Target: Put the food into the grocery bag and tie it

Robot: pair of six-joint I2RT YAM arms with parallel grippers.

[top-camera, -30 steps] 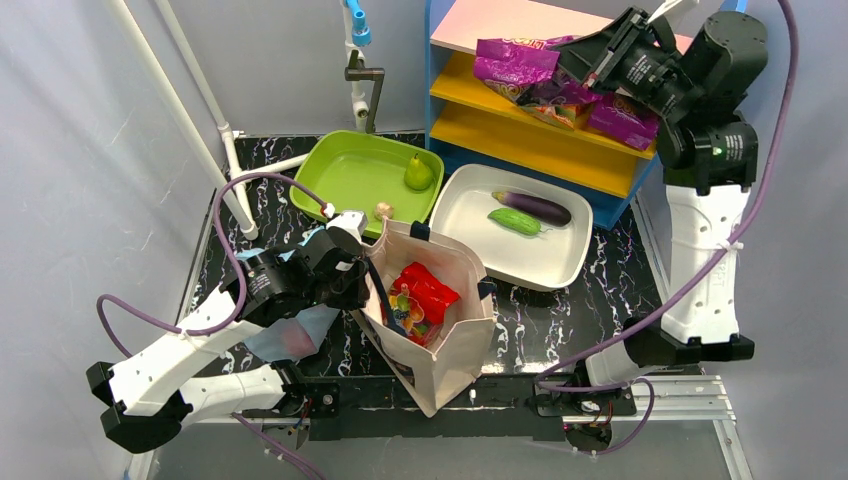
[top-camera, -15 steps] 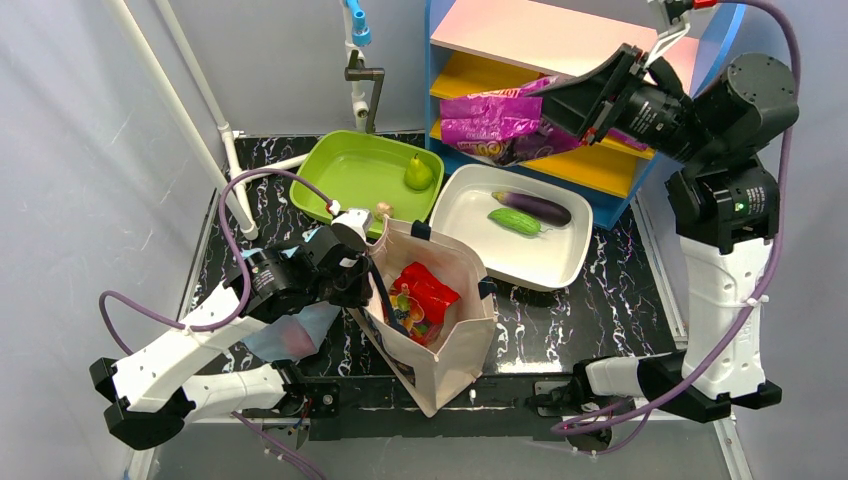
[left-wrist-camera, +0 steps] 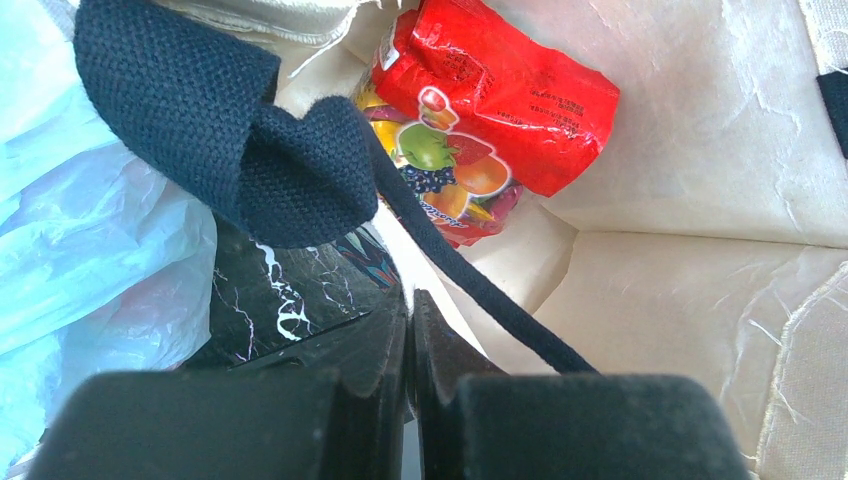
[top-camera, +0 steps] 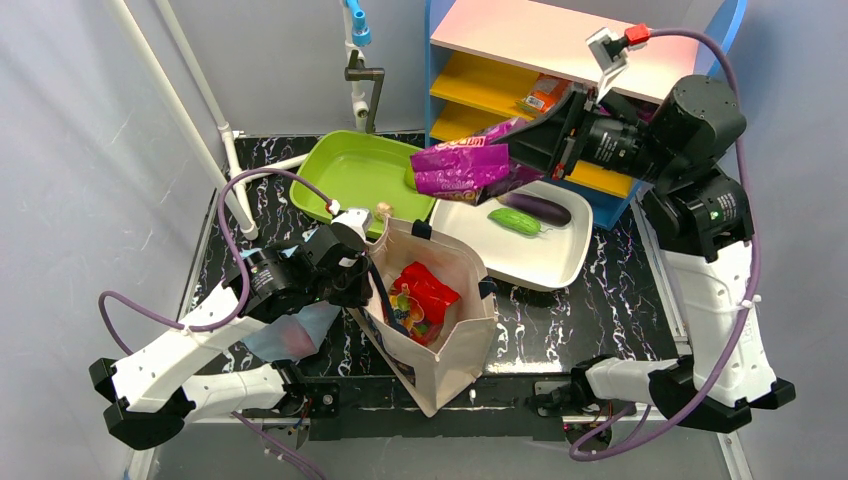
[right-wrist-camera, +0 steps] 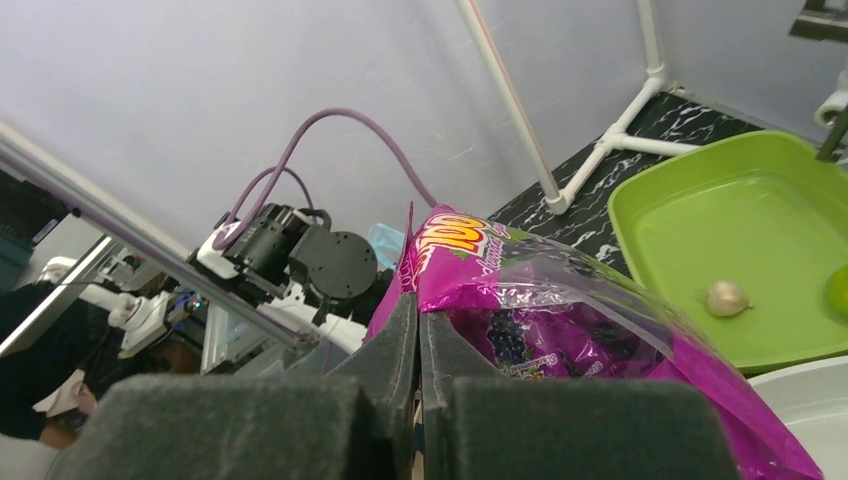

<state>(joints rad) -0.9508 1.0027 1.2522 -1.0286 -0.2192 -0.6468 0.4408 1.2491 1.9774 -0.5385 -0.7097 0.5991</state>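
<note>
My right gripper (top-camera: 515,150) is shut on the edge of a purple snack packet (top-camera: 462,170), held in the air over the gap between the two trays. The right wrist view shows that packet (right-wrist-camera: 560,320) pinched between the closed jaws. A beige canvas tote (top-camera: 455,350) stands open at centre with a red snack packet (top-camera: 425,290) inside. My left gripper (top-camera: 362,285) is shut on the tote's left rim, beside its navy handle (left-wrist-camera: 230,140). The light-blue plastic grocery bag (top-camera: 295,335) lies crumpled under my left arm, something pinkish showing through it.
A green tray (top-camera: 355,175) holds a pear (top-camera: 418,172). The white tray (top-camera: 545,255) holds an eggplant (top-camera: 535,207) and a cucumber (top-camera: 515,221). A blue and yellow shelf (top-camera: 500,95) with an orange packet (top-camera: 545,93) stands behind. White pipes (top-camera: 225,140) rise at the left.
The right arm has carried the purple packet off the shelf, leftward and down, to above the trays. The left arm and the tote have stayed put.
</note>
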